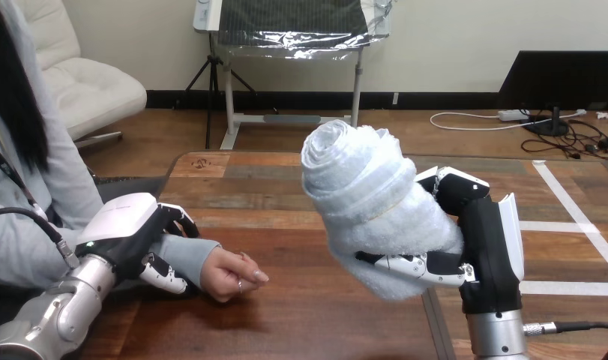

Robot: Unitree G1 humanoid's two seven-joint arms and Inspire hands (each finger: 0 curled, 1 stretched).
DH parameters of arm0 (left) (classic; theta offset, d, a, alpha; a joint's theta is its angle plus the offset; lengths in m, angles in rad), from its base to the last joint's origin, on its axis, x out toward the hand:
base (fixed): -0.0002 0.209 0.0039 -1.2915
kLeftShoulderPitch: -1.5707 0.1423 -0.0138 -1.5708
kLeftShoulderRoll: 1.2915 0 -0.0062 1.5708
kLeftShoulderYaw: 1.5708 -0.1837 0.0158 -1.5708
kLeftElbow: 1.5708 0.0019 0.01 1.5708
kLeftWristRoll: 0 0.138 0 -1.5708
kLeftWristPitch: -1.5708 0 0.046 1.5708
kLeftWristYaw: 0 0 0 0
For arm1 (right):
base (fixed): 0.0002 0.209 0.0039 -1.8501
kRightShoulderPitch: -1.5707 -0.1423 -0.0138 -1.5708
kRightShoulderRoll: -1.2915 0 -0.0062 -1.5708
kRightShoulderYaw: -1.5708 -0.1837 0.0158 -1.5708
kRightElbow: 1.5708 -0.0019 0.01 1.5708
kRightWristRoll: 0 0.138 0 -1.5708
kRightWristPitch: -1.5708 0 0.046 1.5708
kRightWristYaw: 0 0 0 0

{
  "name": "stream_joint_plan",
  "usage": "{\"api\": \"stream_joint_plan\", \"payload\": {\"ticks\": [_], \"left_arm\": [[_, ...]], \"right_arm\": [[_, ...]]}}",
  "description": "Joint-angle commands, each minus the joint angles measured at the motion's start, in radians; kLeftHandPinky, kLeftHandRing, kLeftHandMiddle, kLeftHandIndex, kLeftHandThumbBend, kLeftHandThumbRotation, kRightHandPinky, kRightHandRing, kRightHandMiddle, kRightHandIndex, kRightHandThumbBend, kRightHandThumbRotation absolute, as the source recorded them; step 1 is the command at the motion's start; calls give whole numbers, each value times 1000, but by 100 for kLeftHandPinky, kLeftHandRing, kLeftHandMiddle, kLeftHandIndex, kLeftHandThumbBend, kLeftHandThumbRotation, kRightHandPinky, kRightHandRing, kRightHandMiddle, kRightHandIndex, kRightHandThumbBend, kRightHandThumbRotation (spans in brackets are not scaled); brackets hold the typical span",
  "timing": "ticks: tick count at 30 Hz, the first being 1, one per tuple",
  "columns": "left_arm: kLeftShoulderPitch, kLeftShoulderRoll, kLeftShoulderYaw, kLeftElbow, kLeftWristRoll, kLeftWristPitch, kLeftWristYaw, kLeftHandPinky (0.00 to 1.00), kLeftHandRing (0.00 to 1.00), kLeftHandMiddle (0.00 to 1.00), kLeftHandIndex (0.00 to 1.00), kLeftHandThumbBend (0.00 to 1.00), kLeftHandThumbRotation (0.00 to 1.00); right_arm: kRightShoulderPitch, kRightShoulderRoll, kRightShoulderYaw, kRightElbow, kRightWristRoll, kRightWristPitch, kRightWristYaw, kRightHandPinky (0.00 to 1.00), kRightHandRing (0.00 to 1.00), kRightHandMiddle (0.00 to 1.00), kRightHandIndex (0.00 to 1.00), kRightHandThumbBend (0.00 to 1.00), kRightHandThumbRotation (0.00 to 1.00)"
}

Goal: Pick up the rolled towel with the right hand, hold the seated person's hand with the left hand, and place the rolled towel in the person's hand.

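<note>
The right hand (pixel 486 251) grips the towel (pixel 368 199), tilted near upright, right of the person's hand (pixel 229 274); the left hand (pixel 128 229) clasps its wrist (pixel 187 253).

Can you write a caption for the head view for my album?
The right hand holds a towel up while the left hand grips the person's wrist on the table.

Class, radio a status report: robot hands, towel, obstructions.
Left robot hand curled round person's wrist. Right robot hand holds rolled towel aloft. Nothing between towel and person's hand, loosely closed.
</note>
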State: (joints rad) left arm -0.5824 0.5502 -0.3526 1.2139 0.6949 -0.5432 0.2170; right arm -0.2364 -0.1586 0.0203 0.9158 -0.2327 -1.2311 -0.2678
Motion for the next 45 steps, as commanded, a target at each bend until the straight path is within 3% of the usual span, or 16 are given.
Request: {"api": "stream_joint_plan", "payload": {"ticks": [1, 24, 39, 45], "left_arm": [[-8, -6, -39, 44, 9, 11, -44, 42, 47, 52, 55, 100, 0], [-15, -2, -55, 42, -5, -13, -86, 33, 38, 45, 45, 99, 0], [-19, 17, -73, 3, 3, -57, -66, 29, 35, 41, 39, 97, 0], [-20, 23, -65, -15, -9, -81, -72, 28, 34, 40, 38, 96, 0]], "right_arm": [[-44, 11, -23, -61, 35, -28, 10, 19, 24, 31, 32, 74, 0], [-49, 21, -32, -57, 64, -10, 46, 19, 24, 32, 32, 73, 0], [-68, 42, -30, -38, 149, 14, 123, 20, 25, 32, 33, 70, 0], [-76, 50, -40, -30, 158, 30, 143, 20, 25, 32, 33, 69, 0]]}}
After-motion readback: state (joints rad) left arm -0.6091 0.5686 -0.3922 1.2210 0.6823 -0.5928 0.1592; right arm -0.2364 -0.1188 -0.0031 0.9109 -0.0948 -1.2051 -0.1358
